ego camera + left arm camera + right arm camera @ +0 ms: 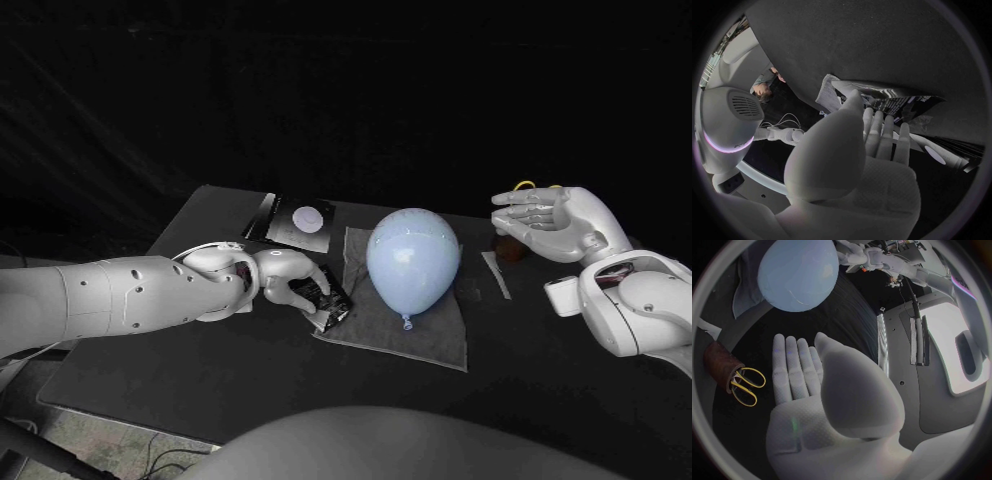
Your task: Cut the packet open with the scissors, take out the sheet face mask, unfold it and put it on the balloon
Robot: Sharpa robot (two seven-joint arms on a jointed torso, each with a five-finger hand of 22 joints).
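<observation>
A pale blue balloon [414, 260] [798, 272] lies on a grey cloth [433, 340] in the middle of the table. At the cloth's left edge lies the dark, shiny packet [330, 306] [892, 100]. My left hand [286, 278] [879, 135] reaches it with bent fingers; the fingertips are at the packet, and no grip shows. The yellow-handled scissors [522, 186] [745, 385] stand in a brown holder [511, 246] [720, 367] at the right. My right hand [555, 222] [811, 375] hovers beside the scissors, flat and empty, fingers side by side.
A black flat pack with a white round mark [304, 218] [936, 155] lies behind the left hand at the table's back left. A white strip [496, 274] [707, 327] lies between the cloth and the scissors holder.
</observation>
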